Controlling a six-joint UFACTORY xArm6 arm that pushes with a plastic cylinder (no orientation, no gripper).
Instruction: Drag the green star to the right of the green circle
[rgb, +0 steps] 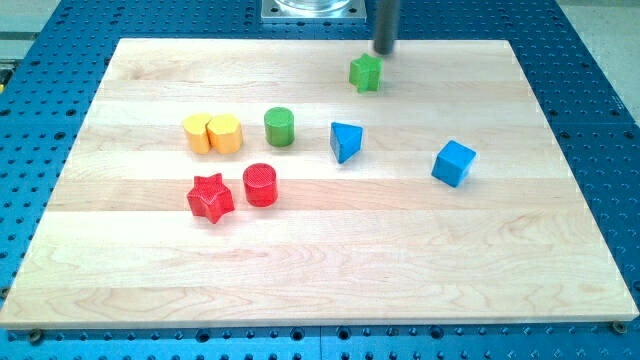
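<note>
The green star (366, 72) lies near the top middle of the wooden board (320, 250). The green circle (279, 127) stands lower and to the view's left of it. My tip (385, 52) is the lower end of the dark rod, just above and slightly right of the green star, close to it; contact cannot be told.
Two yellow blocks (213, 133) sit side by side left of the green circle. A red star (210, 197) and a red circle (260, 185) lie below them. A blue triangle (345, 141) is right of the green circle. A blue cube (453, 163) lies farther right.
</note>
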